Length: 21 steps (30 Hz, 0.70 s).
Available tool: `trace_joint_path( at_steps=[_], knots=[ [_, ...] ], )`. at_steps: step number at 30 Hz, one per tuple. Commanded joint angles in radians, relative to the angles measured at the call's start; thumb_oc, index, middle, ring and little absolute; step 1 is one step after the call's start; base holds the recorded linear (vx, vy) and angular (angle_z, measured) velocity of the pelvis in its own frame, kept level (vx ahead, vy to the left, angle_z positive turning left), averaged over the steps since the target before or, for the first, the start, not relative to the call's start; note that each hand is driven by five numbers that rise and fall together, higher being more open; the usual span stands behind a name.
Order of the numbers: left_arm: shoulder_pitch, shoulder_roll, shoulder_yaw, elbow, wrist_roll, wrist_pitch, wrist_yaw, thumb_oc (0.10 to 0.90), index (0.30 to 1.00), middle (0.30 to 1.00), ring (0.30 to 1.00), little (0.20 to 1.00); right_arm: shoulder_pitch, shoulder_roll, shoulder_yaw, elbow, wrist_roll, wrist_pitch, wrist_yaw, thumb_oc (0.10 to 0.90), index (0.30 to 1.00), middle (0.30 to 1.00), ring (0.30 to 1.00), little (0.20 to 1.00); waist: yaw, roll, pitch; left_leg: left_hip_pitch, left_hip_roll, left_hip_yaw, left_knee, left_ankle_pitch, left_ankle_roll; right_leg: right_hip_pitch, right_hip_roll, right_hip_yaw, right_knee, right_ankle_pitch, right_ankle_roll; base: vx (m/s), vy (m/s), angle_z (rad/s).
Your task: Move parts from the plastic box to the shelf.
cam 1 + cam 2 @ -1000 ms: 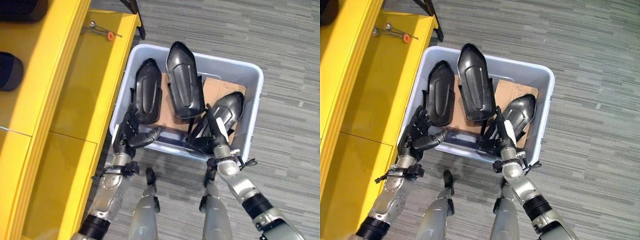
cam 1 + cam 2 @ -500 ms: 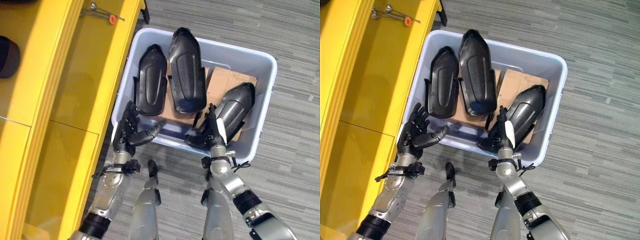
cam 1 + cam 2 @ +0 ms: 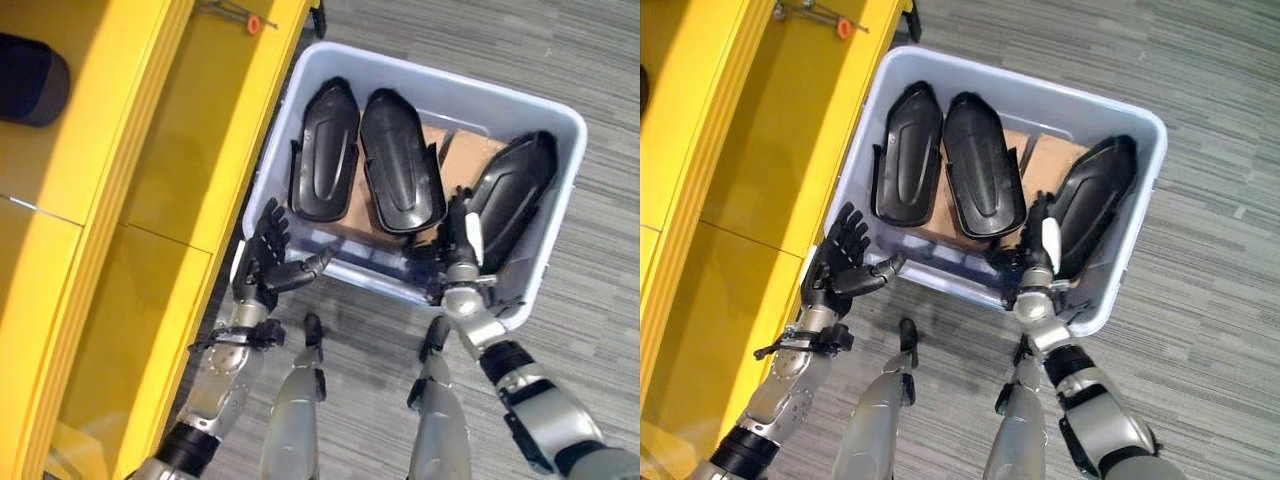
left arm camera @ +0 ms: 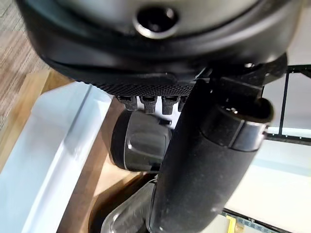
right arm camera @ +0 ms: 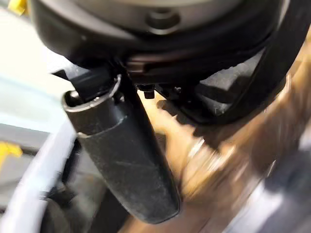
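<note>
black moulded parts: three lie in the plastic box [image 3: 560, 150]: left part [image 3: 325, 150], middle part [image 3: 402, 163], right part [image 3: 515, 193], which leans along the box's right wall.
cardboard sheet [image 3: 460, 160]: lies on the box floor under the parts.
plastic box position: on the grey carpet floor [image 3: 600, 60], just beside the yellow shelf [image 3: 170, 150].
shelf contents: a dark object [image 3: 30, 65] on an upper level; small tools [image 3: 240, 15] at the far end.
left hand [image 3: 265, 268]: fingers spread and straight, thumb pointing toward the box; holds nothing; hovers at the box's near left corner.
right hand [image 3: 455, 250]: inside the box at the near end of the right part; whether its fingers grip the part cannot be told.
task state: judged as early; no part is out of the box yet.
risk 1: a one-handed lift at the near end may let the long part pivot and slip.
risk 2: the leaning part may catch on the box rim or the middle part.
risk 3: the left hand may strike the box wall on entry.
</note>
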Motion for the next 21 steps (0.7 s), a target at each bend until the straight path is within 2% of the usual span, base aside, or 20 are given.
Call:
trace_joint_path(
  at_steps=[1, 3, 6, 8, 11, 12, 13, 14, 15, 16, 18, 19, 21],
  knots=[
    [-0.016, 0.044, 0.038, -0.149, 0.005, -0.108, -0.053, 0.9, 1.0, 1.0, 1.0, 1.0, -0.023, -0.105, -0.019, 0.043, -0.117, 0.046, -0.039, 0.9, 1.0, 1.0, 1.0, 1.0, -0.002, 0.02, -0.022, -0.035, 0.008, -0.021, 0.059, -0.072, 0.01, 0.044, -0.058, -0.001, 0.124, -0.12, 0.067, 0.0, 0.0, 0.0],
    [-0.014, 0.044, 0.042, -0.148, 0.003, -0.109, -0.059, 0.9, 1.0, 1.0, 1.0, 1.0, -0.022, -0.131, -0.016, 0.031, -0.144, 0.048, -0.039, 0.9, 1.0, 1.0, 1.0, 1.0, -0.003, 0.019, -0.023, -0.036, 0.009, -0.021, 0.058, -0.072, 0.009, 0.043, -0.057, -0.001, 0.125, -0.121, 0.067, 0.0, 0.0, 0.0],
    [-0.01, 0.045, 0.053, -0.14, 0.0, -0.107, -0.078, 0.9, 1.0, 1.0, 1.0, 1.0, 0.003, -0.23, 0.005, -0.047, -0.283, 0.065, -0.035, 0.9, 1.0, 1.0, 1.0, 1.0, -0.011, 0.011, -0.024, -0.039, 0.012, -0.022, 0.061, -0.072, 0.009, 0.039, -0.055, -0.002, 0.131, -0.125, 0.068, 0.0, 0.0, 0.0],
    [-0.011, 0.045, 0.053, -0.14, 0.0, -0.107, -0.079, 0.9, 1.0, 1.0, 1.0, 1.0, 0.005, -0.23, 0.004, -0.049, -0.284, 0.066, -0.034, 0.9, 1.0, 1.0, 1.0, 1.0, -0.01, 0.012, -0.025, -0.039, 0.013, -0.022, 0.061, -0.072, 0.009, 0.039, -0.054, -0.002, 0.131, -0.125, 0.068, 0.0, 0.0, 0.0],
    [-0.005, 0.044, 0.077, -0.139, 0.009, -0.104, -0.086, 0.9, 1.0, 1.0, 1.0, 1.0, 0.07, -0.312, -0.049, -0.198, -0.359, 0.073, -0.023, 0.9, 1.0, 1.0, 1.0, 1.0, -0.027, -0.002, -0.028, -0.041, 0.018, -0.021, 0.063, -0.075, 0.006, 0.034, -0.051, 0.001, 0.132, -0.126, 0.07, 0.0, 0.0, 0.0],
    [-0.005, 0.044, 0.076, -0.139, 0.009, -0.104, -0.086, 0.9, 1.0, 1.0, 1.0, 1.0, 0.071, -0.313, -0.05, -0.2, -0.359, 0.073, -0.023, 0.9, 1.0, 1.0, 1.0, 1.0, -0.026, -0.002, -0.029, -0.041, 0.018, -0.021, 0.063, -0.075, 0.006, 0.033, -0.051, 0.001, 0.132, -0.126, 0.07, 0.0, 0.0, 0.0],
    [-0.003, 0.038, 0.089, -0.139, 0.009, -0.102, -0.085, 0.9, 1.0, 1.0, 1.0, 1.0, 0.114, -0.333, -0.081, -0.287, -0.387, 0.073, -0.019, 0.9, 1.0, 1.0, 1.0, 1.0, -0.034, -0.008, -0.03, -0.041, 0.019, -0.023, 0.064, -0.077, 0.006, 0.031, -0.049, 0.002, 0.133, -0.128, 0.07, 0.0, 0.0, 0.0],
    [-0.003, 0.038, 0.088, -0.139, 0.009, -0.102, -0.085, 0.9, 1.0, 1.0, 1.0, 1.0, 0.116, -0.333, -0.083, -0.289, -0.388, 0.073, -0.018, 0.9, 1.0, 1.0, 1.0, 1.0, -0.033, -0.008, -0.031, -0.041, 0.019, -0.023, 0.064, -0.077, 0.006, 0.031, -0.049, 0.002, 0.133, -0.128, 0.07, 0.0, 0.0, 0.0],
    [0.007, 0.026, 0.113, -0.137, 0.018, -0.094, -0.081, 0.9, 1.0, 1.0, 1.0, 1.0, 0.208, -0.347, -0.156, -0.46, -0.416, 0.054, -0.003, 0.9, 1.0, 1.0, 1.0, 1.0, -0.053, -0.02, -0.03, -0.044, 0.022, -0.022, 0.069, -0.081, 0.005, 0.029, -0.047, 0.005, 0.136, -0.131, 0.07, 0.0, 0.0, 0.0],
    [0.012, 0.026, 0.123, -0.139, 0.021, -0.093, -0.08, 0.9, 1.0, 1.0, 1.0, 1.0, 0.243, -0.348, -0.187, -0.521, -0.424, 0.046, 0.0, 0.9, 1.0, 1.0, 1.0, 1.0, -0.057, -0.023, -0.032, -0.045, 0.023, -0.023, 0.068, -0.081, 0.005, 0.028, -0.046, 0.006, 0.135, -0.131, 0.07, 0.0, 0.0, 0.0],
    [0.019, 0.024, 0.132, -0.141, 0.023, -0.093, -0.079, 0.9, 1.0, 1.0, 1.0, 1.0, 0.277, -0.34, -0.214, -0.569, -0.423, 0.034, 0.002, 0.9, 1.0, 1.0, 1.0, 1.0, -0.06, -0.026, -0.033, -0.046, 0.024, -0.023, 0.068, -0.081, 0.006, 0.029, -0.045, 0.006, 0.135, -0.132, 0.07, 0.0, -0.011, -0.04],
    [0.033, 0.025, 0.153, -0.154, 0.029, -0.094, -0.073, 0.9, 1.0, 1.0, 1.0, 1.0, 0.358, -0.313, -0.272, -0.715, -0.413, -0.009, 0.01, 0.9, 1.0, 1.0, 1.0, 1.0, -0.069, -0.035, -0.035, -0.048, 0.025, -0.024, 0.067, -0.082, 0.006, 0.03, -0.044, 0.004, 0.133, -0.132, 0.07, 0.01, -0.028, -0.11],
    [0.049, 0.026, 0.166, -0.164, 0.036, -0.09, -0.066, 0.9, 1.0, 1.0, 1.0, 1.0, 0.424, -0.273, -0.304, -0.818, -0.373, -0.047, 0.028, 0.9, 1.0, 1.0, 1.0, 1.0, -0.077, -0.044, -0.037, -0.051, 0.025, -0.024, 0.071, -0.082, 0.005, 0.029, -0.043, 0.006, 0.132, -0.132, 0.07, 0.01, -0.025, -0.1]
  ],
)
